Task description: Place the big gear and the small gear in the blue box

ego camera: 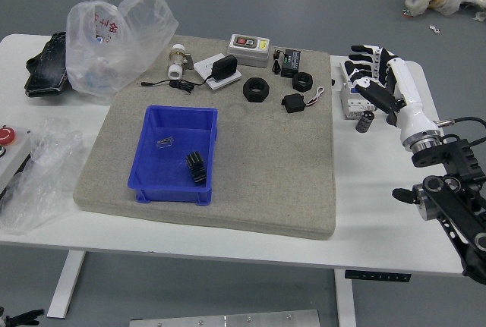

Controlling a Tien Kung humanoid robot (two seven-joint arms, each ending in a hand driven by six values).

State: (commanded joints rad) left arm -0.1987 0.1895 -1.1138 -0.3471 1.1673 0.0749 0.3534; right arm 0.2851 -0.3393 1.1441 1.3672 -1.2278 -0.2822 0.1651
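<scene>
Nearest, the left hand (23,318) shows at the lower-left corner, too cropped to tell its state. Beyond it, on the white table (380,228), a grey mat (273,190) bears the blue box (143,194), holding a black ribbed block (196,168). The right hand (380,84), open and empty, hovers over the table's right part. The big gear (256,89) and small gear (302,82) lie on the mat's far part, outside the box; beyond stretches grey floor (319,1).

Head view: high, near side, facing forward-down over table (372,228).
</scene>
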